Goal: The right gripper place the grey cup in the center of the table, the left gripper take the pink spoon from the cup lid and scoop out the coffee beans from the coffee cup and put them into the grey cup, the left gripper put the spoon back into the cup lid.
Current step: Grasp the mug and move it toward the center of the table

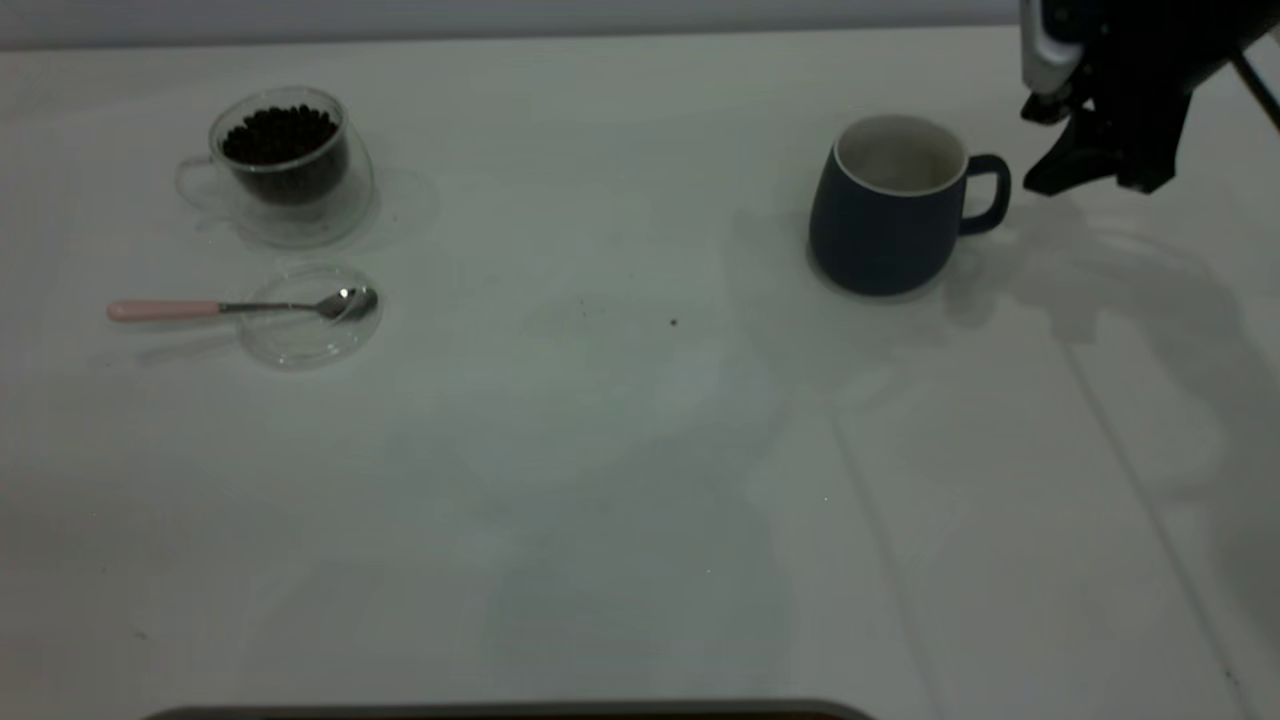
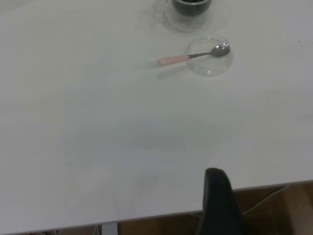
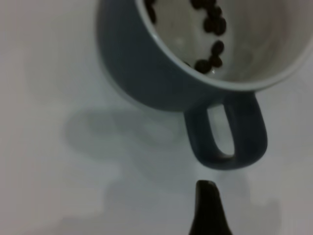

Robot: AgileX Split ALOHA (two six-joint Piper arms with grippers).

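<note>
bench [image 1: 620, 480]: white, carries everything; its centre is bare
right gripper [image 1: 1075, 150]: hangs just beside the mug handle, not touching; its fingers are parted
left gripper [image 2: 220, 205]: parked at the near bench edge, well apart from the spoon; finger state cannot be told
mug [image 1: 885, 215]: upright on the right side, handle toward the right gripper; a few beans already lie inside
glass cup [image 1: 285, 160]: far left, full of beans [image 1: 280, 135]
lid [image 1: 310, 320]: just in front of the glass cup
spoon [image 1: 240, 308]: bowl resting in the lid, pink handle pointing outward
step: first one, seemingly, mug not yet centred
next: grip the mug at its handle, carry it to mid-bench
</note>
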